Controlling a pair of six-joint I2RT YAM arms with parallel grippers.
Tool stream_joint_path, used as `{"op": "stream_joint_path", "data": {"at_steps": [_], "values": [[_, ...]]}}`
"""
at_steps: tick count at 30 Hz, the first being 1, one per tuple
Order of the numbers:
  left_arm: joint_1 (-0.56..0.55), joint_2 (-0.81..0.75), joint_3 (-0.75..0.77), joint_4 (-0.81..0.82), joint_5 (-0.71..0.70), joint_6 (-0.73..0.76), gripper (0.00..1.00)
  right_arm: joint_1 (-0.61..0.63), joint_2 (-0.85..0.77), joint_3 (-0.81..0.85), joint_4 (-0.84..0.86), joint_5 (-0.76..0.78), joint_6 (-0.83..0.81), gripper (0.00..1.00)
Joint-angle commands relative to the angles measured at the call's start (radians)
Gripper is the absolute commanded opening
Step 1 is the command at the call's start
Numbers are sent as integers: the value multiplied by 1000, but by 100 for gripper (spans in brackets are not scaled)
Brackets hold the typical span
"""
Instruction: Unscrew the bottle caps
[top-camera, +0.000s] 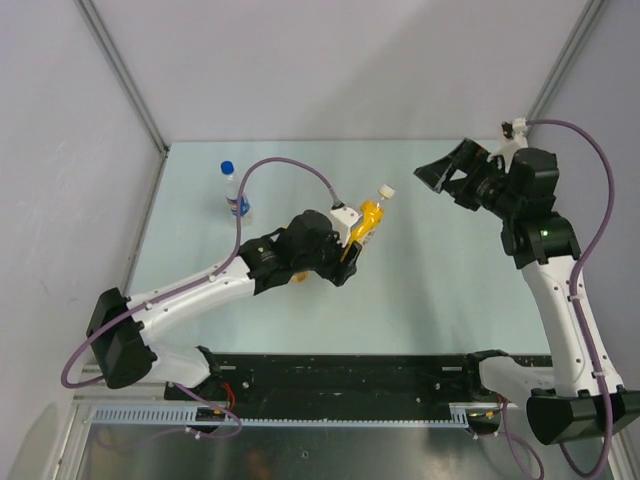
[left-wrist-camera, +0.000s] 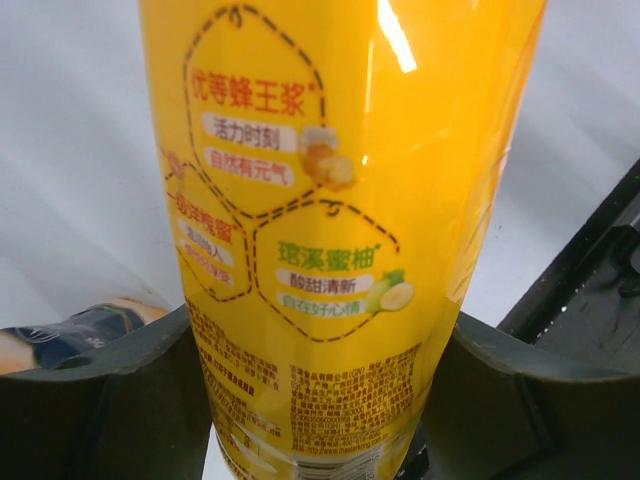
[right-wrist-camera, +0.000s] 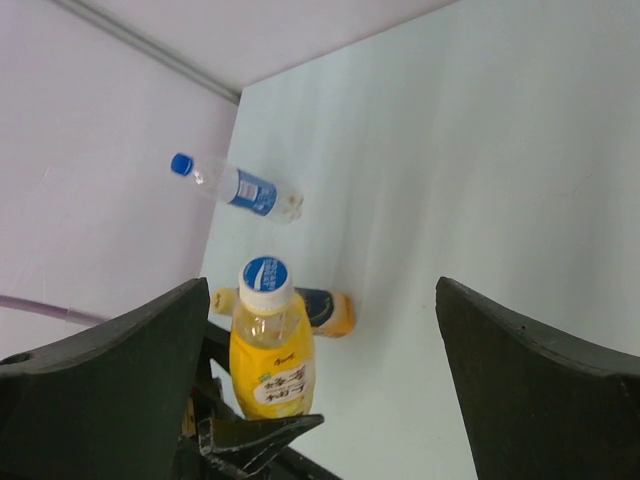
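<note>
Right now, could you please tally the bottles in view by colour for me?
Clear water bottle: 1
Yellow juice bottle: 1
Orange dark-labelled bottle: 1
Total: 3

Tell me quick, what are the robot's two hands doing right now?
Left gripper: closed on the yellow juice bottle.
Right gripper: open, holding nothing.

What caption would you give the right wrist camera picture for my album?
Open right tool faces the capped yellow bottle gripped by the left tool, water bottle beyond.
</note>
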Motion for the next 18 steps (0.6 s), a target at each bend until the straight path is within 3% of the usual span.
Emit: {"op": "stream_joint_path", "data": {"at_steps": [1,12,18], "values": [[-17,-60,-6,17,-110,-28,39,108,6,24,10,105,50,99],[-104,-11,49,-76,-364,-75,38,381,88,112,-47,355,60,99],[-164,5,60,-103,-509,-132,36,419,118,120,-38,371,95,99]]}}
